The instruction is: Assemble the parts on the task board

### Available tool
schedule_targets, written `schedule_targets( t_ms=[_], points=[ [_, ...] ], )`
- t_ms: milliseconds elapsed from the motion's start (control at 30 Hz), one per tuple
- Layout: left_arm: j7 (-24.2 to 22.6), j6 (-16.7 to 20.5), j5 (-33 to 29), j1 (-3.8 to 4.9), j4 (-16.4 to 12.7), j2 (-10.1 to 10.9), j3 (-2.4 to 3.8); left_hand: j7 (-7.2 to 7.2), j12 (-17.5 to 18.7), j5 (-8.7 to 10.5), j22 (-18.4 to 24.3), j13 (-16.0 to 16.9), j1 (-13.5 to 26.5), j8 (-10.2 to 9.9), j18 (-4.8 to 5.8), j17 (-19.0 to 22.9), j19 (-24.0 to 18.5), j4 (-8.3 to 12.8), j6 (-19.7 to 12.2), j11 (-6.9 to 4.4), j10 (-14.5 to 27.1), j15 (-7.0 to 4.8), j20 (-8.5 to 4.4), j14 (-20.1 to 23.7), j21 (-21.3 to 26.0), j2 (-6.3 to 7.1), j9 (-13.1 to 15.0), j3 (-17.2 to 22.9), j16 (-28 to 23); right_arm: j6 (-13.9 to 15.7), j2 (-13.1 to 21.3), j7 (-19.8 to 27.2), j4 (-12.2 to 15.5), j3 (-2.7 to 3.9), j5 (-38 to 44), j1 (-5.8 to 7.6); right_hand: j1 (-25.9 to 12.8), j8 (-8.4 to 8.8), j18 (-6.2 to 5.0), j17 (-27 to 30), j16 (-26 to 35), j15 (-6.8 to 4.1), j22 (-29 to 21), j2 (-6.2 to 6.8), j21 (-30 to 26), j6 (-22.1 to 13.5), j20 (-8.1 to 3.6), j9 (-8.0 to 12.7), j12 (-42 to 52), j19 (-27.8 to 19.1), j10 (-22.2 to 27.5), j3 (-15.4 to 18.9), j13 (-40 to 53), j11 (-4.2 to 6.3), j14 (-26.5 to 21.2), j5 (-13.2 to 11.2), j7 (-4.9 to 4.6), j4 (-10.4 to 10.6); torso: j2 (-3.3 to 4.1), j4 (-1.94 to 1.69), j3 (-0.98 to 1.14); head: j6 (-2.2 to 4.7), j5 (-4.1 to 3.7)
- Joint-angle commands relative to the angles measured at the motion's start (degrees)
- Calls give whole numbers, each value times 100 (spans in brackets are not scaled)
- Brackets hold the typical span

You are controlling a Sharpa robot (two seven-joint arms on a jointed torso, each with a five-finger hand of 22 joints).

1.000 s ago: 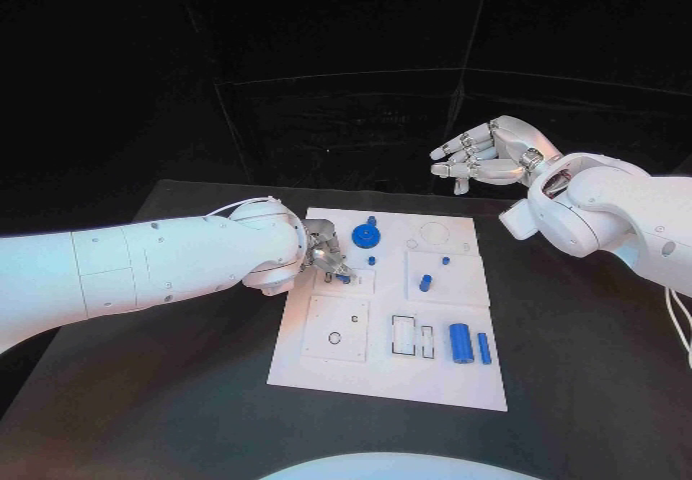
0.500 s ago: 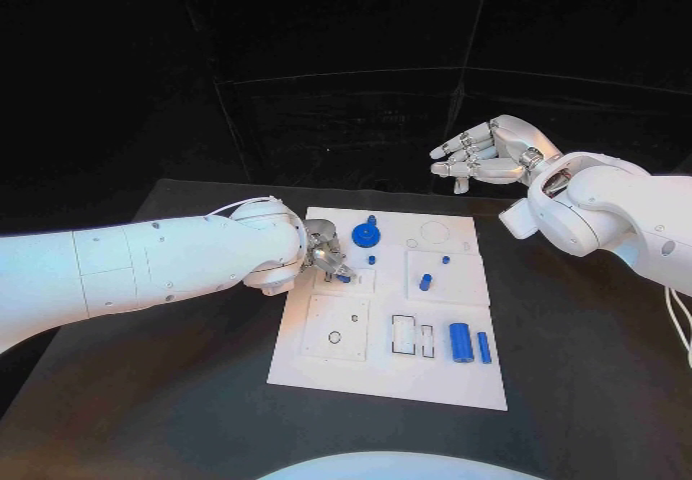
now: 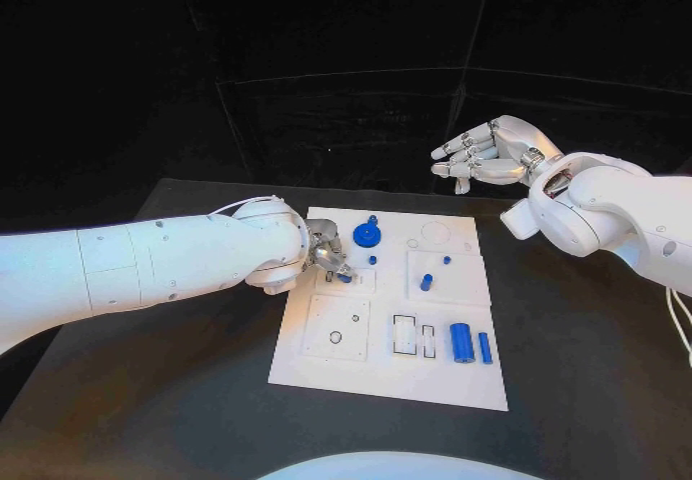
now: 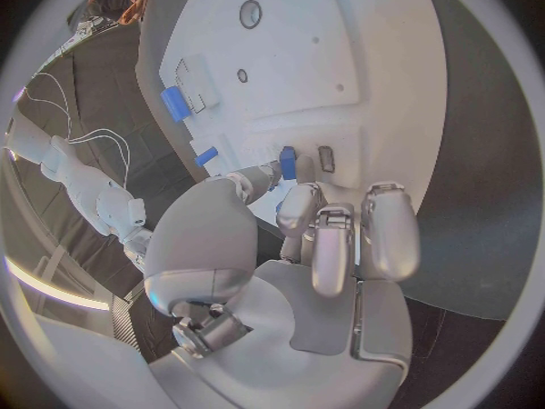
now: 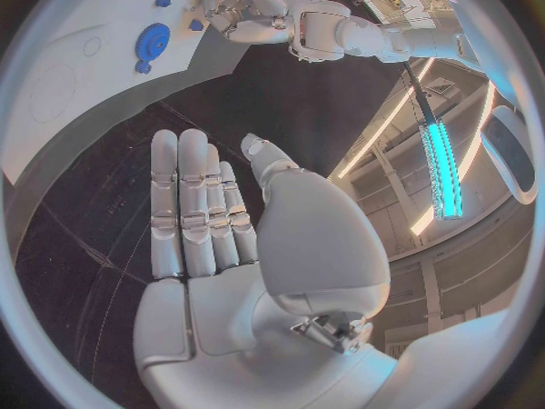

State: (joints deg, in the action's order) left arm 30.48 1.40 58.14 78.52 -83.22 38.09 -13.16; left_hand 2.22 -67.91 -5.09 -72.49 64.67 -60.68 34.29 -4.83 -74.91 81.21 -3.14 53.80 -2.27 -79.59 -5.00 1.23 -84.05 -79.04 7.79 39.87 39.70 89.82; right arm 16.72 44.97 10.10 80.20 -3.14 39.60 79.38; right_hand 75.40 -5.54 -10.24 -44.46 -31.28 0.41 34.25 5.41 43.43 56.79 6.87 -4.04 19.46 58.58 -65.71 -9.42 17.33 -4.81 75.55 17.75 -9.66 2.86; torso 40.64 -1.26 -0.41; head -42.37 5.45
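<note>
The left arm lies low across the desk (image 3: 173, 400), its robot hand (image 3: 320, 256) at the task board's (image 3: 389, 375) left edge, fingers seemingly pinching a small blue part (image 4: 287, 163). The right robot hand (image 3: 488, 150) hovers beyond the far edge, fingers apart, empty.

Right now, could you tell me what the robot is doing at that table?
It is assembling small blue parts on the white task board. The left hand is down at the board's left edge, pinching a small blue piece at a spot there. The right hand is raised beyond the table's far edge, fingers apart, holding nothing. A blue disc and a blue cylinder lie on the board.
</note>
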Motion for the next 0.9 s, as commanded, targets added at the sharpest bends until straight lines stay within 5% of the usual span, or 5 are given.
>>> schedule_targets(
  t_ms=[33,900],
  points=[
    [23,-129,8,-6,7,-24,-9,-94,-67,-35,-35,44,171,33,94,-1509,43,210,177,-32,-59,-46,-13,-595,-49,-20,-16,168,18,-29,-9,-9,-1,4,29,11,83,-21,-21,18,27,15,10,-16,-29,-42,-6,-2,1,-20,41,-43,-13,5,27,28,13,-17,-1,0,3,-11,3],
    [45,-93,-81,9,76,-92,-7,-158,-223,-29,-150,199,665,59,117,-1509,106,-150,388,-86,-151,-95,-67,-595,-102,34,-50,-474,18,-54,-32,-43,-27,3,44,11,117,-26,-22,32,26,13,14,-24,-31,-40,-7,-4,6,-18,37,-63,-22,5,30,30,11,-32,2,1,-3,-26,-19]
  ],
)
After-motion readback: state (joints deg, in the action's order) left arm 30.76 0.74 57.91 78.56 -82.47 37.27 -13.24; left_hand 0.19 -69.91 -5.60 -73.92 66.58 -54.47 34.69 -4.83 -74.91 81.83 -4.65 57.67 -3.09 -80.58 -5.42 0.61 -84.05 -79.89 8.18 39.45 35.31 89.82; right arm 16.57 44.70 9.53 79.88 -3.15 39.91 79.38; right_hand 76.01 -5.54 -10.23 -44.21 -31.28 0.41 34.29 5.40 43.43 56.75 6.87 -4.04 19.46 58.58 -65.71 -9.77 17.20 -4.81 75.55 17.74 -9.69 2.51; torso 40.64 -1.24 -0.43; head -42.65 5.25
